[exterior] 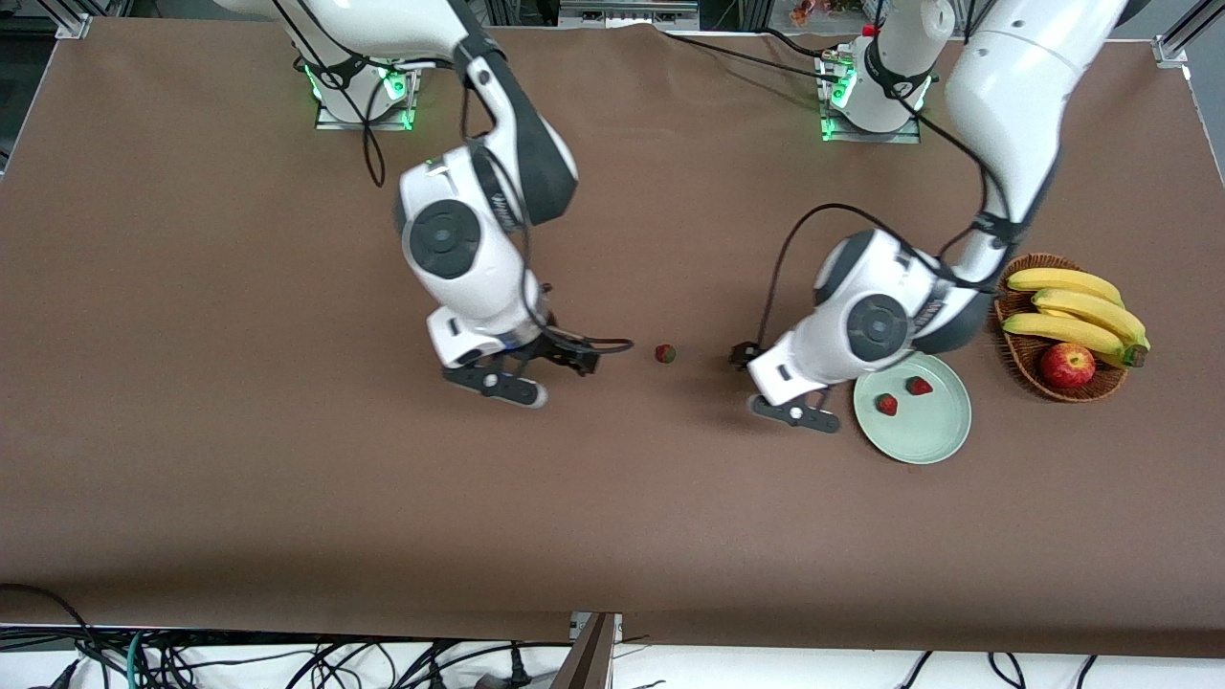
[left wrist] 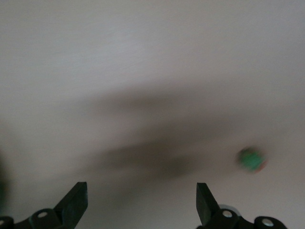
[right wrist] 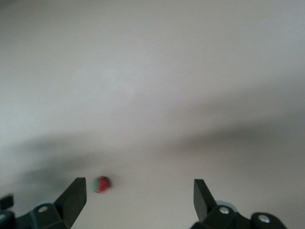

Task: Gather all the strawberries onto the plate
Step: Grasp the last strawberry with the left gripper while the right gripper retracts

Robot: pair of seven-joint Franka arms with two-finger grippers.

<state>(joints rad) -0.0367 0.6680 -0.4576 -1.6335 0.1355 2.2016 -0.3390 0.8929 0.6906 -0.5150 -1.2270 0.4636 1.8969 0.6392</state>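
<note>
One strawberry [exterior: 665,354] lies on the brown table between the two grippers, touching neither. In the right wrist view this strawberry [right wrist: 102,184] sits on the cloth close to one finger [right wrist: 75,193] of my open right gripper [right wrist: 139,187]. In the front view my right gripper [exterior: 563,367] hangs high beside the berry, toward the right arm's end. My left gripper [exterior: 754,371] is open and empty, low between the berry and the plate [exterior: 943,431]. The left gripper [left wrist: 141,189] sees the berry [left wrist: 251,159] off to one side. Two strawberries [exterior: 887,405] [exterior: 920,386] lie in the pale green plate.
A brown wicker basket [exterior: 1019,349] with bananas [exterior: 1077,311] and a red apple [exterior: 1068,365] stands beside the plate, toward the left arm's end. Black cables [exterior: 804,230] trail from both wrists over the table.
</note>
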